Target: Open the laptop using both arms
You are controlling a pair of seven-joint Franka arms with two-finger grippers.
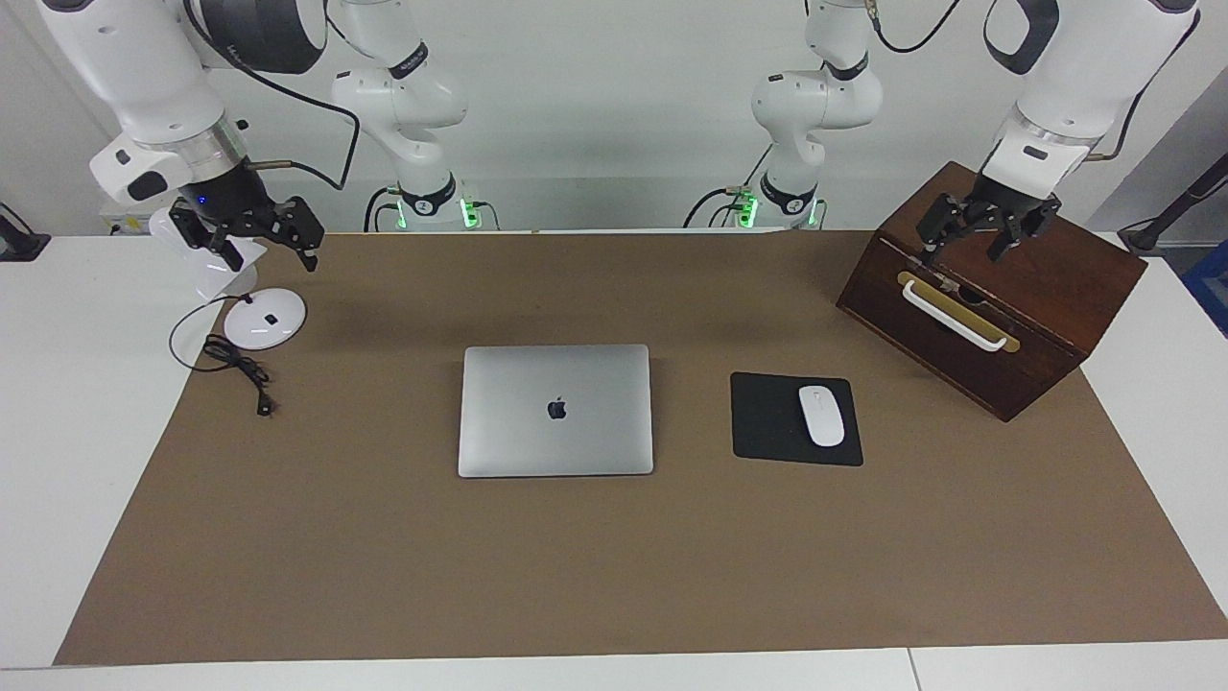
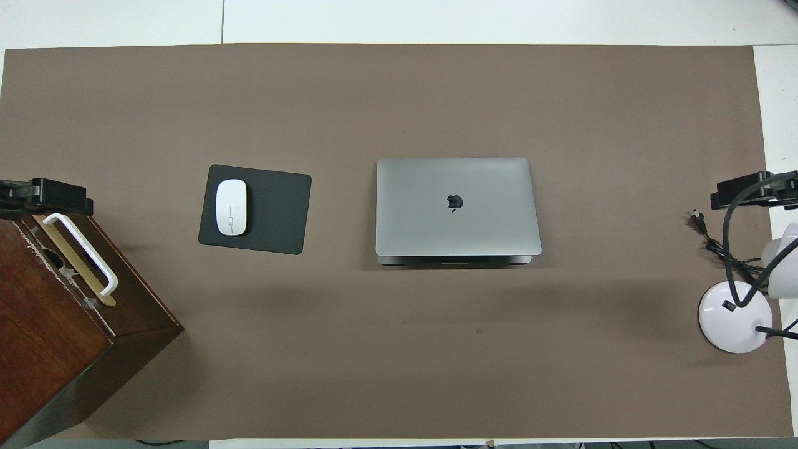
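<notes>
Laptop shut, flat at bench centre, mouse pad beside it. Left claw over wooden box, fingers apart. Right claw over lamp base, fingers apart. Advice: one claw pins base, other lifts lid edge at 12 o'clock in facing view, slowly.

Facing view: high, across the table, looking back at both arm bases; whole brown mat in frame. Overhead view: above the robots' end, steeply down and forward, set closer. Shared: mat, laptop, mouse pad, wooden box, lamp base.
</notes>
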